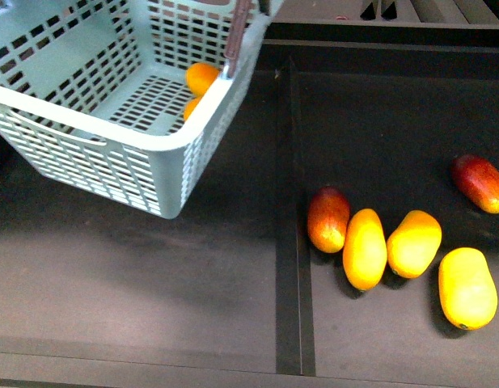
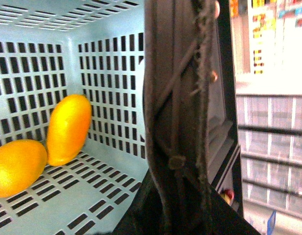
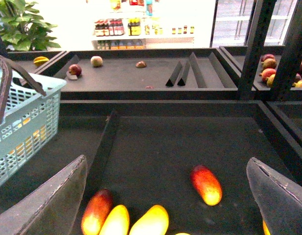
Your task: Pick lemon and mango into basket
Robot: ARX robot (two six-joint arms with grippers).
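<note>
Spread wide, right gripper (image 3: 166, 164) hanging above tightly packed mangoes (image 1: 365, 248): risk of nudging neighbours or catching two. Left claw's state unreadable behind brown handle (image 2: 177, 112); possible basket (image 1: 87, 153) slip.

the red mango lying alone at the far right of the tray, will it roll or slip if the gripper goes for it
The red oval mango probably rolls if nudged: it is rounded and rests free on the flat dark tray, touching nothing. Its glossy smooth skin may slip between the fingers of the right gripper. It looks solid, so likely stiff.
</note>
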